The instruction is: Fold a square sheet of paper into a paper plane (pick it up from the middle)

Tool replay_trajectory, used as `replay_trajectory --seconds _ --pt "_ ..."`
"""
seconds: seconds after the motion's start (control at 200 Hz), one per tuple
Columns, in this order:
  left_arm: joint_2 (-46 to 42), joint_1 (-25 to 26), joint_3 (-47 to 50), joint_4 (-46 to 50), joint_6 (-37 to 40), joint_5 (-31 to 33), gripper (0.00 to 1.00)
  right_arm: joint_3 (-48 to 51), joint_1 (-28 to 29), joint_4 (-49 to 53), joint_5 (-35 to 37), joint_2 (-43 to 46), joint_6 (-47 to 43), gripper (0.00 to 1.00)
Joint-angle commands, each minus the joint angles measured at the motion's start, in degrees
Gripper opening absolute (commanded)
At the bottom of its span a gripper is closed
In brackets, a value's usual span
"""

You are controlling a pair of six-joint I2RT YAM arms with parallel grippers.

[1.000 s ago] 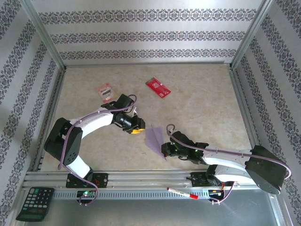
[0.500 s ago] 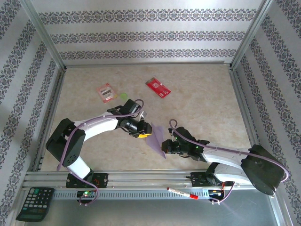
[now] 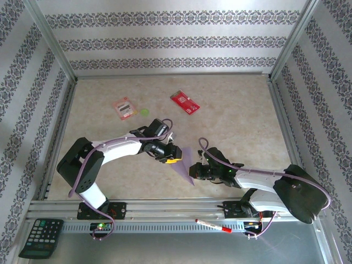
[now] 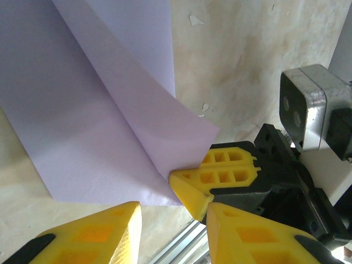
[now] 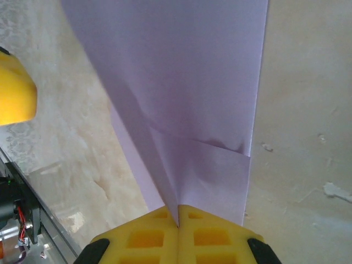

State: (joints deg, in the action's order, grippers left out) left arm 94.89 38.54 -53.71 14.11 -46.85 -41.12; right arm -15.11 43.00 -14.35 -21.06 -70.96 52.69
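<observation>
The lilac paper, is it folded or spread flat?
Folded: the lilac paper shows creases and overlapping layers, pinched in the right hand.

red card (image 3: 185,102), pink packet (image 3: 124,108), calculator (image 3: 40,237), marker (image 3: 213,225)

left hand (image 3: 174,157), paper plane (image 3: 183,163), right hand (image 3: 193,171) crowded together, table (image 3: 242,121) open beyond

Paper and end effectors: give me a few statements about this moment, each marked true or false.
The right end effector is shut on the paper. True.
The left end effector also grips the paper. False: its jaws stand apart with no paper between them.
The paper is a flat, unfolded sheet. False: it shows folded layers and a crease.
The red card lies apart from the paper. True.
</observation>
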Motion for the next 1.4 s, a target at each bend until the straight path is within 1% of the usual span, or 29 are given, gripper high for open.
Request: replay_trajectory --seconds 0.0,0.235,0.45,0.585,0.794,1.064,1.394 --pt "1.41 1.22 -0.34 -1.54 -0.44 -1.33 0.35 1.03 -1.0 -3.01 -1.99 -0.74 0.71 0.0" --pt "2.32 1.71 -0.94 -1.38 -0.04 -1.41 0.33 1.89 -3.04 -5.0 -4.75 -1.75 0.86 0.0" --pt "1.32 1.71 -0.69 -1.24 0.43 -0.69 0.33 1.93 -3.63 -4.98 -7.4 0.51 0.49 0.0" --pt "0.56 1.71 0.01 -1.62 0.18 -0.23 0.33 1.71 -3.73 -5.36 -8.45 0.13 0.48 0.0" --pt "-0.15 1.71 1.44 -2.68 -0.89 0.25 0.31 1.77 -3.72 -7.45 -8.47 -2.33 0.82 0.0" --pt "2.96 1.71 1.35 -0.44 0.35 1.95 0.29 2.3 -3.65 -11.07 -8.85 -5.51 1.9 0.0" --pt "3.81 1.71 3.75 -3.48 -0.44 2.17 0.28 3.2 -3.72 -13.43 -8.47 -7.79 2.3 0.0"
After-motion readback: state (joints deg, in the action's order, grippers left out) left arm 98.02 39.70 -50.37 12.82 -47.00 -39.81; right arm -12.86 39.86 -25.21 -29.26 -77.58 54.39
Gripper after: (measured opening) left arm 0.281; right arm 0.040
